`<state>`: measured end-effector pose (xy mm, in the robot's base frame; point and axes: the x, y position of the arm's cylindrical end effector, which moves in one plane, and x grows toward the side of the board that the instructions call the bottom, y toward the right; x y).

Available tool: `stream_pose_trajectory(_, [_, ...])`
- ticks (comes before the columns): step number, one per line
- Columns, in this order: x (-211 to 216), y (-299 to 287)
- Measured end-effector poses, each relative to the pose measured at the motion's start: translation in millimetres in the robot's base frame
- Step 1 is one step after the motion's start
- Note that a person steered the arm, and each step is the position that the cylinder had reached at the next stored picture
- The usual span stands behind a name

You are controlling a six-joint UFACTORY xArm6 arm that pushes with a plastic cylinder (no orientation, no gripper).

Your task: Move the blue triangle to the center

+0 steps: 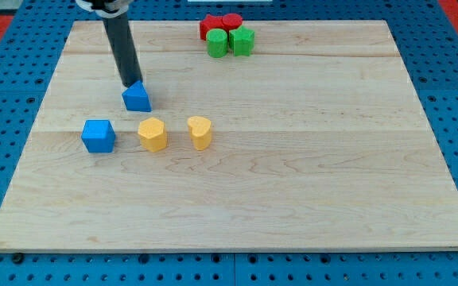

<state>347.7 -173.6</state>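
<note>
Nearest us, the lower half of the tabletop carries no blocks. Further up, left of the frame's middle, sit a blue cube, a yellow block and a second yellow block, in a loose row and apart from one another. Just above that row, in the upper left of the frame, is the blue triangle, well away from the board's centre. Our tip rests at the triangle's upper left edge, touching it or very nearly so; we cannot tell which. We have no hand here, only a plain rod, so nothing opens, closes or holds anything. At the top of the frame, near the middle, two red blocks and two green blocks huddle together. We judge the triangle to be light, rigid and ready to slide on smooth wood, though a push off its middle would likely spin it. Pressing squarely on its upper left face, aimed down and right, should carry it centreward, though the right-hand yellow block stands in the way.
</note>
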Motion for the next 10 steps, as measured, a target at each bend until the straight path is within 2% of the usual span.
stream_pose_trajectory(1, [8,-34])
stream_pose_trajectory(3, [24,46])
stream_pose_trajectory(5, [36,25])
stream_pose_trajectory(9, [46,133])
stream_pose_trajectory(10, [37,130])
